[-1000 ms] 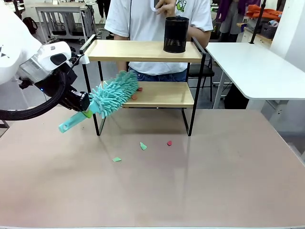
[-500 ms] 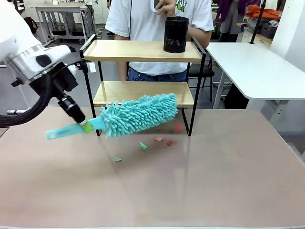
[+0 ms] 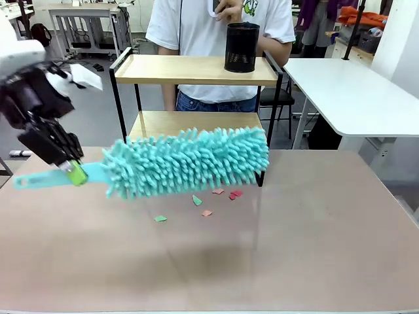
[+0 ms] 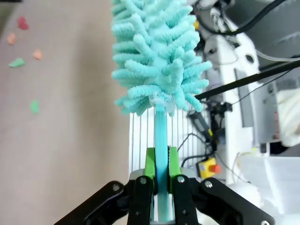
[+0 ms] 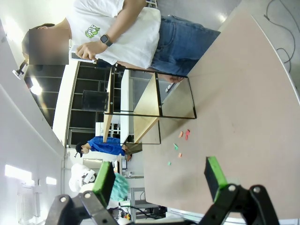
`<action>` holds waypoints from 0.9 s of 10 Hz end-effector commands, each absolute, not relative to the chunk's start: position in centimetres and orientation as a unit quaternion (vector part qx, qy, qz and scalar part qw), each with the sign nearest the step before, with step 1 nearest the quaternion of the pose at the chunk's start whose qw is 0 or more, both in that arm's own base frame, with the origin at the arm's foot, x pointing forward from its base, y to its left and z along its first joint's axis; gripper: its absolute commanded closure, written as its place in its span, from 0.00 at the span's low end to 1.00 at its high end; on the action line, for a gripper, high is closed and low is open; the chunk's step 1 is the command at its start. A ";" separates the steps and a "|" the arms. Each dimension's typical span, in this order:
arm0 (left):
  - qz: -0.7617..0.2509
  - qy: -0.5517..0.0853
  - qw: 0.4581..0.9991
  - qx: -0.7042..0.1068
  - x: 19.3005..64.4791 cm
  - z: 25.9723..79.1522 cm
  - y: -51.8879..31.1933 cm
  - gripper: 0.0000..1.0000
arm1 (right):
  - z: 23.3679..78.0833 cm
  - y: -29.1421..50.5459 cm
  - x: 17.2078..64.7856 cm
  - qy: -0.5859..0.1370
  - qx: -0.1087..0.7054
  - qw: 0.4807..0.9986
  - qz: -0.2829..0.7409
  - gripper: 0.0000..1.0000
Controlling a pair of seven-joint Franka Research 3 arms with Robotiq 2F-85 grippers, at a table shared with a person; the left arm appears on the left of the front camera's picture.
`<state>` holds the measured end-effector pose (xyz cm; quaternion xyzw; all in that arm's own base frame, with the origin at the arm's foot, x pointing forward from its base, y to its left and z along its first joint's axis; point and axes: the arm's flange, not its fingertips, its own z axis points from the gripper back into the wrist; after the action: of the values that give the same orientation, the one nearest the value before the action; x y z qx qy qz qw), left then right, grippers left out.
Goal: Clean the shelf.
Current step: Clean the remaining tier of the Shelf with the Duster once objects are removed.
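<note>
- Left tool [image 3: 76, 172] sits over the table's [image 3: 308, 248] left edge, green pads clamped on the flat handle of a teal fluffy duster [image 3: 186, 161].
- Duster head runs roughly level above the table, across the front of the shelf [image 3: 196, 69]. It hides the lower board's front edge and part of both front legs. Can't tell whether it touches the shelf.
- Shelf stands at the table's far edge, about centre.
- Black mesh cup [image 3: 241, 47] is on the top board, right end.
- Coloured scraps [image 3: 197, 200] (green, red, orange) lie on the table just in front of the shelf, under the duster head.
- Person [image 3: 216, 26] stands close behind the shelf, one hand raised above the cup.
- Right tool [image 5: 159, 180] is spread wide with nothing between the pads.
- White side table [image 3: 347, 91] stands past the far right corner.
</note>
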<state>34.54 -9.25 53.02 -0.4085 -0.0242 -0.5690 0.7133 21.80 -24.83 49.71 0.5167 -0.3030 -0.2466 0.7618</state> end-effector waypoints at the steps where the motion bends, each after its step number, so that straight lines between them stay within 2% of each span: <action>1: -0.468 -0.074 0.749 -0.463 34.1 56.5 -3.7 0.88 | 49.8 -24.8 22.1 -0.316 0.522 0.757 -0.236 0.00; 3: -0.334 -0.166 0.791 -0.485 32.4 58.9 5.5 0.88 | 49.8 -24.8 22.1 -0.316 0.522 0.757 -0.236 0.00; 6: -0.125 -0.299 0.797 -0.510 31.2 56.8 17.2 0.88 | 49.8 -24.8 22.1 -0.316 0.522 0.757 -0.236 0.00; 8: -0.038 -0.310 0.798 -0.515 32.1 53.7 20.9 0.88 | 49.8 -24.8 22.1 -0.316 0.522 0.757 -0.236 0.00; 9: -0.009 -0.287 0.803 -0.523 33.0 51.7 21.8 0.88 | 49.8 -24.8 22.1 -0.316 0.522 0.757 -0.236 0.00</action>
<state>31.36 23.46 52.16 -0.5008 -0.2909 -0.0244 0.8149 21.83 -24.80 49.70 0.5165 -0.3024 -0.2464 0.7622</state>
